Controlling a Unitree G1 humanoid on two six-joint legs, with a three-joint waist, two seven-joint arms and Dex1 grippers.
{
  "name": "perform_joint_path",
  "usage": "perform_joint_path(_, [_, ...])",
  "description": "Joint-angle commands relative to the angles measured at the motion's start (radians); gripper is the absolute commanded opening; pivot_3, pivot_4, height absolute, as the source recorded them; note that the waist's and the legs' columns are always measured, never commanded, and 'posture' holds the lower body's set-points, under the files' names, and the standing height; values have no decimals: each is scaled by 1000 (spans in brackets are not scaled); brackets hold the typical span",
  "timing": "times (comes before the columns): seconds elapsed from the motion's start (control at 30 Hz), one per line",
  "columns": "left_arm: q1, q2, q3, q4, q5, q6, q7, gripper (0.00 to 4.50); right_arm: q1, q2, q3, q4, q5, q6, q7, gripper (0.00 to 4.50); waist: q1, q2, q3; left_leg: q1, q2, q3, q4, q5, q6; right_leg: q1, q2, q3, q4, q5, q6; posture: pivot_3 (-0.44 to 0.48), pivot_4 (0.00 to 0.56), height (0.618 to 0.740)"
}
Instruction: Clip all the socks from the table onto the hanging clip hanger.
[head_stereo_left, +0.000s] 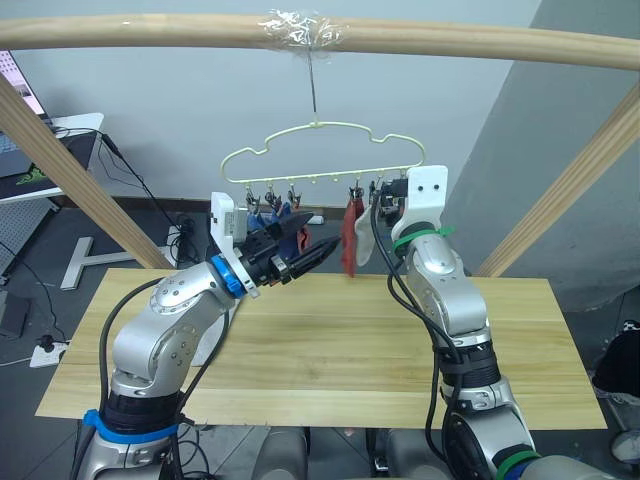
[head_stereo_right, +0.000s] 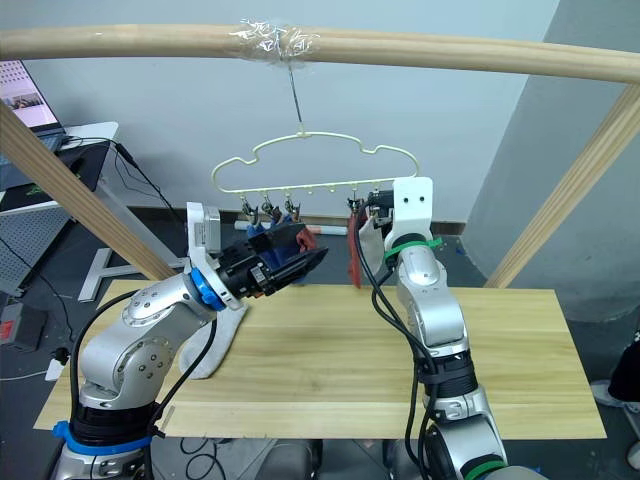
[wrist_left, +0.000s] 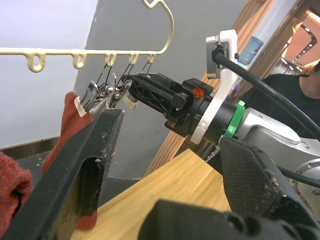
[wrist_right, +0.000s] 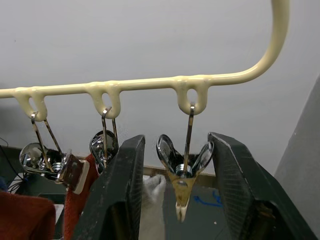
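Between the spread fingers of the right gripper (wrist_right: 175, 142), a small metal clip (wrist_right: 182, 165) is hanging from the end loop of the thin pale yellow-green wire clip hanger (wrist_right: 150, 85). Those fingers are standing wide on either side of its wings, not yet pressing them. That arm is reaching steeply upward from the long light wooden table (head_stereo_left: 330, 340), its wrist pointing nearly level at the hanger.

Just beyond those fingers, a light grey knit sock (head_stereo_left: 363, 245) and a rust red knit sock (head_stereo_left: 349, 245) are hanging from neighbouring clips.

Opposite them, the left gripper (head_stereo_left: 320, 232) is pointing across, level with the clips, its elbow bent and its fingers gaping wide with nothing between them. Blue knit socks (head_stereo_left: 272, 215) are dangling behind those fingers.

Below the left forearm, another light grey sock (head_stereo_right: 215, 345) is lying limp on the table.

Judging by the slack knit, it is light and floppy and will fold when lifted. Pinching the cuff hem would probably give the clip a firm doubled edge.
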Motion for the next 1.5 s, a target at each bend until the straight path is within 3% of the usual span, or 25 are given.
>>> perform_joint_path(0.03, [3, 1, -1, -46, 5, -17, -3, 3555, -33, 13, 10, -16, -7, -7, 0, 2078, 0, 0, 0, 0, 0, 0, 0, 0, 0, 0, 0, 0, 0, 0, 0, 139, 197, 740])
perform_joint_path(0.67, [4, -1, 6, -60, -7, -14, 4, 3555, -59, 22, -2, 24, -1, -38, 20, 2078, 0, 0, 0, 0, 0, 0, 0, 0, 0, 0, 0, 0, 0, 0, 0, 151, 193, 740])
perform_joint_path(0.77, [2, -2, 6, -60, -8, -13, 4, 3555, -57, 19, -2, 24, -1, -40, 22, 1506, 0, 0, 0, 0, 0, 0, 0, 0, 0, 0, 0, 0, 0, 0, 0, 151, 193, 740])
perform_joint_path(0.93, [5, -10, -1, -70, -8, -17, 3, 3555, -39, -13, -9, 16, -1, -50, 38, 99, 1, 0, 0, 0, 0, 0, 0, 0, 0, 0, 0, 0, 0, 0, 0, 151, 178, 740])
perform_joint_path(1.2, [35, -25, -7, -89, 5, -27, 5, 3555, -27, -75, -26, -29, 13, -21, 81, 23, 2, 0, 0, 0, 0, 0, 0, 0, 0, 0, 0, 0, 1, 0, 0, 143, 156, 740])
perform_joint_path(1.4, [228, 33, -42, 74, 258, -201, 20, 3555, -19, -119, -26, -128, 73, 134, 177, 23, 3, 0, -2, 2, 0, 1, -1, 0, 0, 0, 0, 1, 1, 0, 0, 140, 138, 740])
perform_joint_path(1.5, [281, 35, -10, 210, 379, -295, 103, 3555, -18, -145, -49, -187, 123, 220, 222, 23, 9, 0, -2, 1, 0, 0, 0, 0, 0, 0, 0, 0, 1, 0, 0, 133, 130, 740])
